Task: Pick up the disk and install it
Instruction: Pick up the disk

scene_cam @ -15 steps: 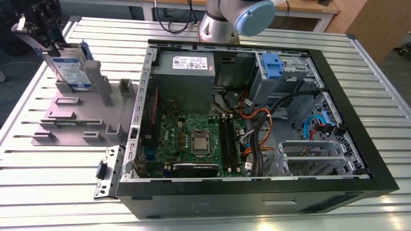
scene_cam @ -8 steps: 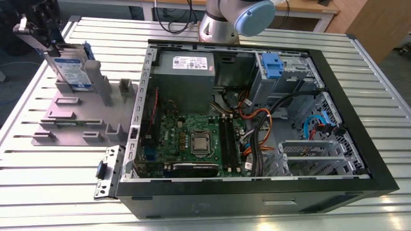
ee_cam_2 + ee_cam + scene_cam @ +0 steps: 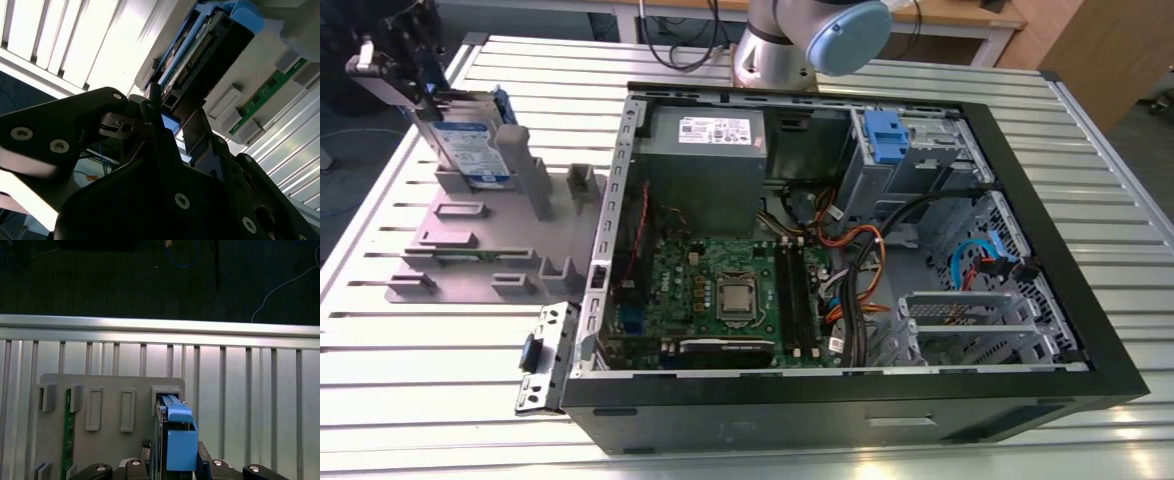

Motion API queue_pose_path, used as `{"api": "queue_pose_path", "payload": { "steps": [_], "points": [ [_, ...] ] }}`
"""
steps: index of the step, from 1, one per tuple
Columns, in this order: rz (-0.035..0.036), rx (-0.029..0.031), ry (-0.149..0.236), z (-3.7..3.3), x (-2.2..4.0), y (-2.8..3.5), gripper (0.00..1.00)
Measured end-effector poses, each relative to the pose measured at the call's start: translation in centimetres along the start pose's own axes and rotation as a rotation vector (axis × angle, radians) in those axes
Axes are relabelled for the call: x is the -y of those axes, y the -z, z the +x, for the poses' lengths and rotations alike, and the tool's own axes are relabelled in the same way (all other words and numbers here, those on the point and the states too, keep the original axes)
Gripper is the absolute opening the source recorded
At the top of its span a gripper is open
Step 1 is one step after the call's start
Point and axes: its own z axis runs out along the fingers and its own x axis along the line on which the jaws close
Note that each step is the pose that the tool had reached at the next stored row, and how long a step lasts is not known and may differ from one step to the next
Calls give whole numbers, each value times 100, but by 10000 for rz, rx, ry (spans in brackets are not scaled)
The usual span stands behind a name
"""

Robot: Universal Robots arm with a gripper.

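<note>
my claw sits astride the disk. whether it is pinching the disk or only close around it, i cannot tell. the disk stands on edge in its blue bracket, its lower end in a slot of the grey stand. a green circuit strip stands in another slot of that stand, well apart from the disk. the stand rests on the slatted metal worktop. farther off, the open computer case lies just beside the stand, on the exterior view's right of it.
</note>
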Motion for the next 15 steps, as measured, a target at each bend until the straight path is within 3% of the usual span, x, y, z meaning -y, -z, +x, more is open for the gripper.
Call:
{"api": "queue_pose_path", "payload": {
  "steps": [5,10,11,12,13,15],
  "points": [
    [-3,-1,3,3,1,-68,45],
    [-3,-2,3,3,1,-75,45],
    [59,-1,5,3,1,-78,45],
    [195,-4,9,2,0,-79,45],
    [268,-4,13,3,1,-79,45],
    [283,-5,15,3,2,-79,45]
  ]
}}
